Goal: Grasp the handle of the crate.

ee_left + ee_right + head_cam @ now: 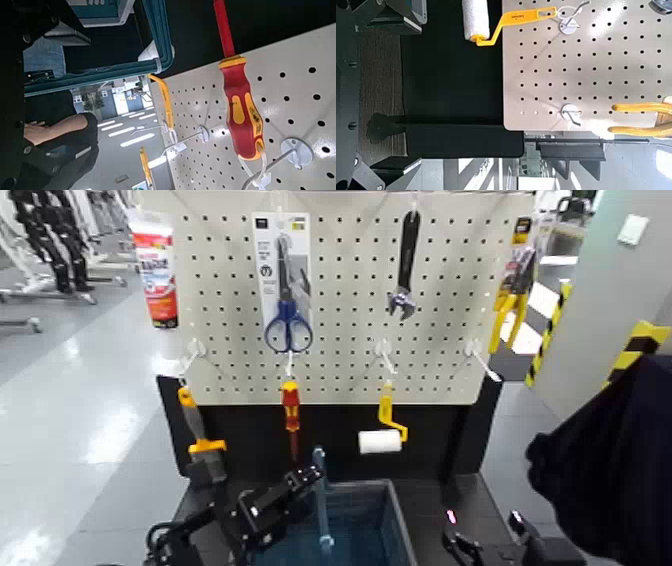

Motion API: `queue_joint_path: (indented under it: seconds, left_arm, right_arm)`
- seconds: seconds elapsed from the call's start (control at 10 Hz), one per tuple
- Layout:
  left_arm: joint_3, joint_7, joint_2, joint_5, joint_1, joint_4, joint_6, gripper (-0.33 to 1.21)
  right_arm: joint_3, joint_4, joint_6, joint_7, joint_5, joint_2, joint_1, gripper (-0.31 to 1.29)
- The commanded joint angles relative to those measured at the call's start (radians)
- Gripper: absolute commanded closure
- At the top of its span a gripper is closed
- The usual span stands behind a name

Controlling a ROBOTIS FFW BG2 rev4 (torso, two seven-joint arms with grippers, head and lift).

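Note:
The teal-blue crate (385, 530) stands at the table's near edge, below the pegboard. Its thin blue-grey handle (320, 490) is swung upright over the crate's middle. My left gripper (305, 480) reaches in from the left and is open at the handle near its top. In the left wrist view the handle (103, 74) shows as a teal bar with a bent corner, running into the dark gripper body. My right gripper (462, 547) rests low at the crate's right; in the right wrist view (391, 91) its fingers (395, 12) stand wide apart and empty.
The pegboard (350, 360) behind holds scissors (288, 315), a wrench (404, 275), a red screwdriver (290, 410), a yellow paint roller (383, 435) and a yellow-grey tool (195, 430). A person's dark garment (600, 460) fills the right side.

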Motion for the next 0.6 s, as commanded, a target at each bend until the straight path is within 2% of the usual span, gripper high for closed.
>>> queue_joint_path:
  seconds: [0.1,0.2,0.3,0.6]
  left_arm:
    - [-0.016,-0.007,0.002,0.031,-0.009,0.021,-0.005,0.96]
    - [-0.020,-0.007,0.002,0.038,-0.009,0.021,-0.004,1.01]
    - [-0.024,-0.005,0.002,0.047,-0.007,0.026,-0.002,1.17]
    - [-0.026,-0.002,-0.001,0.056,0.002,0.026,-0.004,1.18]
  right_arm:
    - [0.000,0.002,-0.003,0.000,-0.001,0.000,-0.001,0.15]
    - [0.000,0.002,-0.003,0.000,-0.003,0.000,-0.001,0.15]
    - [0.000,0.002,-0.005,0.001,-0.003,0.000,-0.001,0.15]
    - [0.000,0.003,-0.005,0.001,-0.004,0.000,-0.001,0.15]
